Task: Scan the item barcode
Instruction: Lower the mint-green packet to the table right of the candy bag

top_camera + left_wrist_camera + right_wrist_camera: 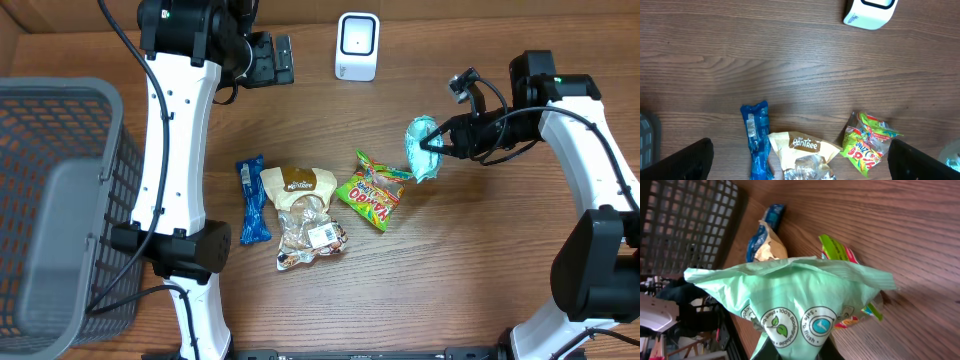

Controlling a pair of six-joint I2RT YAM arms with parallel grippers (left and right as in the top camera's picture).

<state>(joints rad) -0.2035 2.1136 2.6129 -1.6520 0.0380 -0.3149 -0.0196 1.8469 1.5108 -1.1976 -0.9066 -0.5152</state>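
Green packet (423, 148): one item, held clear of the table, right of centre. Left gripper (272, 58): jaws wide apart, empty, beside the white scanner (357, 45). Right gripper (440, 143): clamped on the packet's middle. Handling: carry the packet toward the scanner window, barcode face square to it, film flat. Appearance: pale mint film, crimped seam, round printed emblems; barcode not visible.

Matt green plastic pouch (800, 305), glossy wrappers (372, 192), wood-grain table (450, 270).
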